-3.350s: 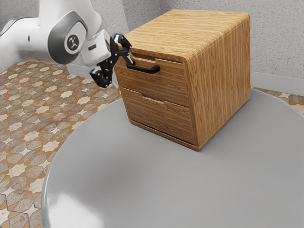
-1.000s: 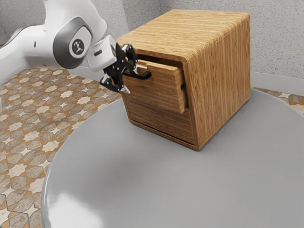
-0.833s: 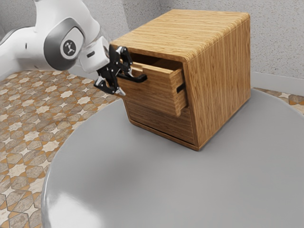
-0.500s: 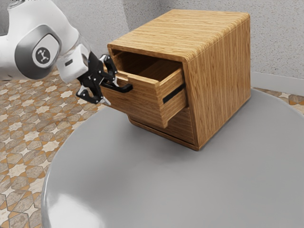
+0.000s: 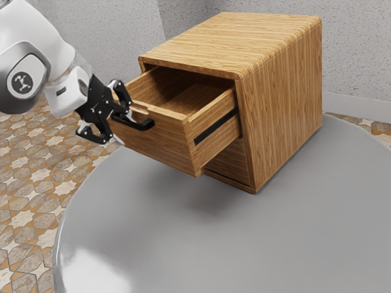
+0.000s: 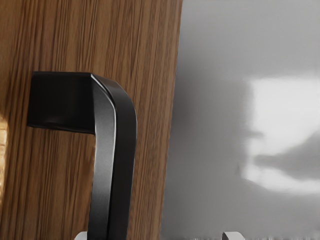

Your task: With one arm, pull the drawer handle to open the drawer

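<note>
Top drawer seen well out of cabinet, over worktop. Claw spread around black handle, not pinched. Handle judged stiff, smooth; best hooked mid-bar. Drawer likely light.

Rounded white arm with a grey, white-marked joint cap and black tool.

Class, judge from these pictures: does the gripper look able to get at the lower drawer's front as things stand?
Probably not: the pulled-out top drawer overhangs the lower drawer, leaving little way in for the gripper, which is at the top handle.
</note>
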